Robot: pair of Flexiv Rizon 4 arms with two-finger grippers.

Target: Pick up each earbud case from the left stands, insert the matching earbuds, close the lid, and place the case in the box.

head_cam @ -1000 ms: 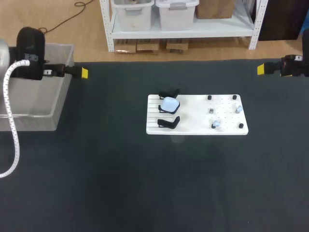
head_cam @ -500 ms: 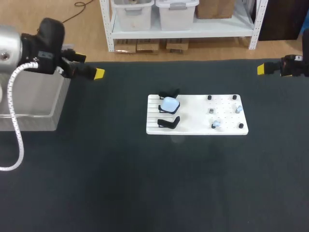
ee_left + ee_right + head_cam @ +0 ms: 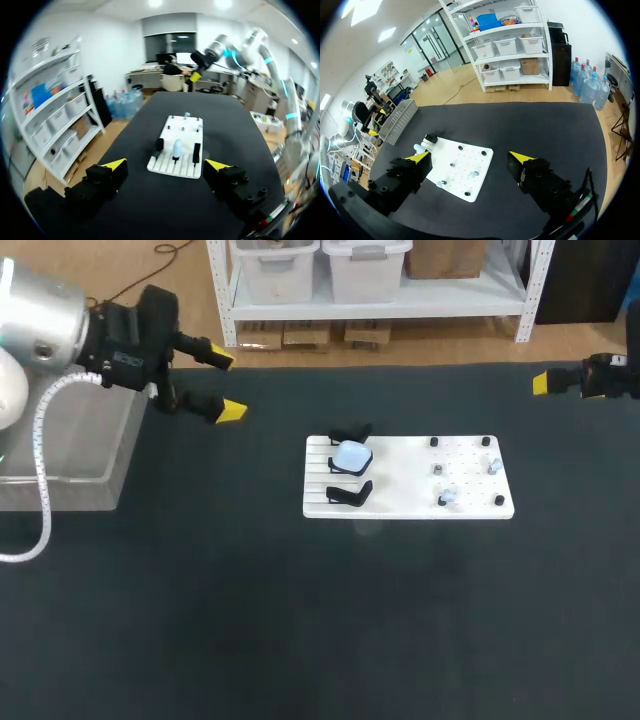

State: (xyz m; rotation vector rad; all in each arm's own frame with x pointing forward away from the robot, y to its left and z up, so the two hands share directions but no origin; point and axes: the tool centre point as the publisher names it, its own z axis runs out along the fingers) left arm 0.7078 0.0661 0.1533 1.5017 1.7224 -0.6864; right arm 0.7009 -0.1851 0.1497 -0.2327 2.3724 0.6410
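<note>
My left tool (image 3: 226, 385) hangs above the worktop's (image 3: 300, 640) far left corner, just beside the clear plastic box (image 3: 70, 485) that stands at the left edge. Its two yellow-tipped fingers stand wide apart with nothing between them. In the left wrist view it looks straight along the flat white board (image 3: 176, 150), well short of it.

My right tool (image 3: 471, 159) sits at the far right edge. Its fingers are likewise spread and hold nothing.

The board (image 3: 400, 480) lies near the middle of the worktop. The pale blue rounded earbud case (image 3: 351, 455) rests on the middle one of three black stands (image 3: 350, 494) at the board's left end, and its lid looks shut. The other two stands are bare. Small pale earbuds (image 3: 447, 497) lie among black pegs on the board's right half.

I judge that this case is wholly undone: it has not been lifted, filled, closed or boxed. The bare stands suggest other cases are already dealt with, but I cannot see into the box well enough to confirm that.
</note>
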